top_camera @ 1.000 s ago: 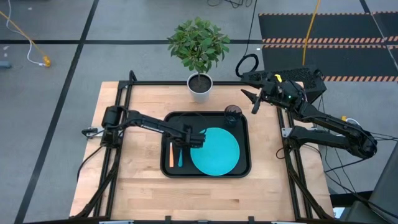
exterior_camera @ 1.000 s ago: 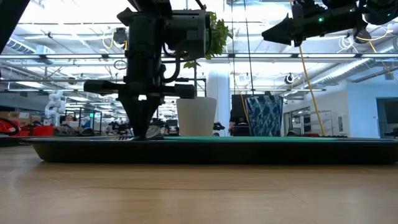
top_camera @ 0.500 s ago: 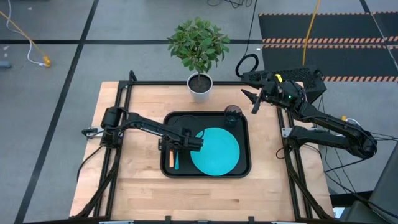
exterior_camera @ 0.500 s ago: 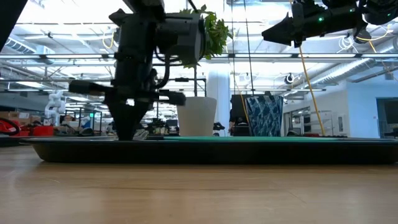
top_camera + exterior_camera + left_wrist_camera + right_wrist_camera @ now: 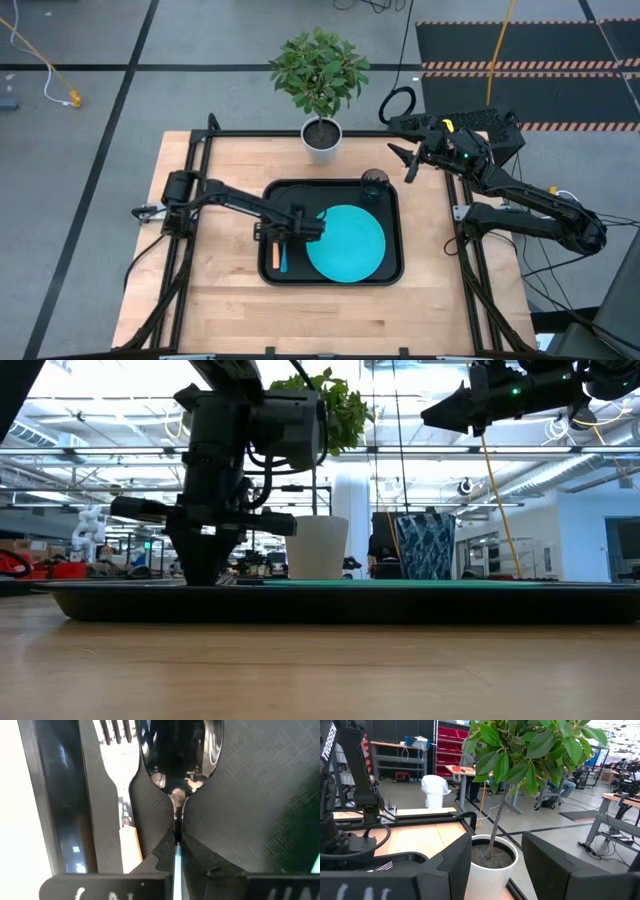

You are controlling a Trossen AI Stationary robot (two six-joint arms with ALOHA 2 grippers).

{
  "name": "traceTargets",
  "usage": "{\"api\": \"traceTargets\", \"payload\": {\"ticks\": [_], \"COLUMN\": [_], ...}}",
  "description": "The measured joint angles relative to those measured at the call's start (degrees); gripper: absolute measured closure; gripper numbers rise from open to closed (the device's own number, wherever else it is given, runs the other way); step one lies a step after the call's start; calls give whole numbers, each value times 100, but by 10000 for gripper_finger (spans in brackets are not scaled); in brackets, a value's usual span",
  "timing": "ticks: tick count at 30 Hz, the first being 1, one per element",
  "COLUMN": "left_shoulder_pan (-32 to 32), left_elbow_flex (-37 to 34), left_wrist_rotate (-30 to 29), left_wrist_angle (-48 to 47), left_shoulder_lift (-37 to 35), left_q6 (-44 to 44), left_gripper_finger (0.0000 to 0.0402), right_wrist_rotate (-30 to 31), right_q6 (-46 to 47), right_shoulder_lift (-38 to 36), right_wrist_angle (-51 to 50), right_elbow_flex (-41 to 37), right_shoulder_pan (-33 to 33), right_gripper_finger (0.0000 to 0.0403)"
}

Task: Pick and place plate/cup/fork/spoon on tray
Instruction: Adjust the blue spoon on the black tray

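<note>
Looking down from above, you have the left gripper low over the left strip of the tray, where the fork and the spoon lie side by side, just beside the plate; the cup stands in the far right corner. Your right gripper waits raised off the tray near the plant pot.

At table height, the left gripper reaches down to the tray floor, probably to set the spoon flat.

Through the left wrist camera, its fingers are pinched on the spoon's neck, parallel to the fork, so it likely lands neatly alongside.

Through the right wrist camera, those fingers stand spread and empty.
</note>
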Motion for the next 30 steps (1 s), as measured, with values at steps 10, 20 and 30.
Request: {"api": "traceTargets", "payload": {"ticks": [10,20,30], "left_shoulder_pan": [179,206,242], "left_elbow_flex": [72,64,69], "left_wrist_rotate": [-199,-417,-501], "left_wrist_angle": [44,83,-50], "left_shoulder_lift": [15,-345,-358], "left_q6": [178,220,218], "left_gripper_finger": [388,393,382], "right_wrist_rotate": [-2,-2,-4], "right_q6": [13,15,17], "right_shoulder_lift": [0,0,0], "right_wrist_angle": [-42,-60,-157], "right_elbow_flex": [0,0,0], "right_shoulder_pan": [0,0,2], "right_gripper_finger": [234,234,234]}}
